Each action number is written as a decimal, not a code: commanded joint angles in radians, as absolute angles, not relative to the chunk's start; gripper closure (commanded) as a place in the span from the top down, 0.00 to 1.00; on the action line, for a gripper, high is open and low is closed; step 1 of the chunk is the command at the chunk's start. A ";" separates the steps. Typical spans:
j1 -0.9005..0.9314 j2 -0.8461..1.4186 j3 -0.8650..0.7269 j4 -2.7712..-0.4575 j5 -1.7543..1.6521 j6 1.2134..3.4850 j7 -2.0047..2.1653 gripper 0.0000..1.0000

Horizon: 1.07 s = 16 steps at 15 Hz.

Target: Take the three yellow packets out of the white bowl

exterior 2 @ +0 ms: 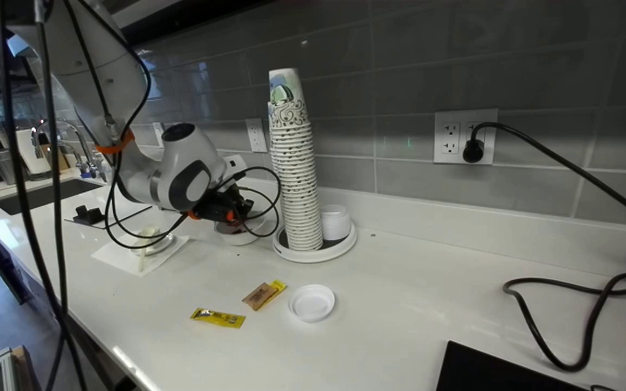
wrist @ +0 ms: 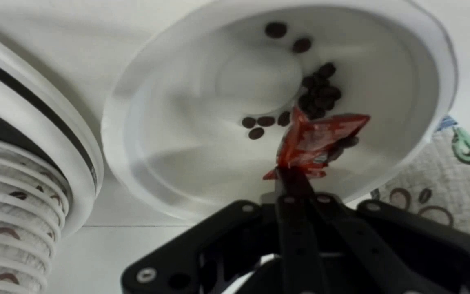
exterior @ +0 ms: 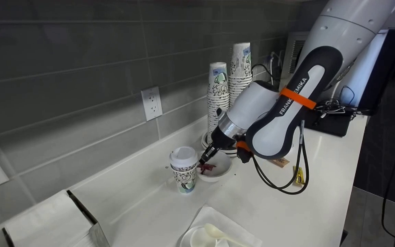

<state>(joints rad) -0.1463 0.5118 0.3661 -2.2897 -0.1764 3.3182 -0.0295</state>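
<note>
Yellow packets [exterior 2: 218, 318] lie lower-middle in an exterior view, 1 long axis near-level, 1 slanting up-right. The gripper [wrist: 295, 176] pinches a red wrapper [wrist: 320, 136] inside the white bowl [wrist: 255, 81].

In an exterior view, the white arm [exterior: 341, 31] slopes from upper right to centre, hand [exterior: 204, 159] tilted down, fingers [exterior: 210, 153] pinched together.

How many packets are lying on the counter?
3: one yellow packet alone; nearer the stacked cups, a tan packet overlapping a second yellow packet. More may be hidden beneath.
</note>
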 commanded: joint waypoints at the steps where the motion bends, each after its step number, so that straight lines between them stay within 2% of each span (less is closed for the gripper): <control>1: -0.002 0.388 0.217 -2.356 -0.099 3.281 -0.002 0.00; 5: 0.268 0.320 -0.104 -2.387 0.024 3.235 -0.079 0.00; 9: 0.564 0.403 -0.427 -2.341 -0.060 3.184 0.042 0.00; 16: 1.011 0.490 -0.690 -2.323 -0.016 3.096 0.227 0.00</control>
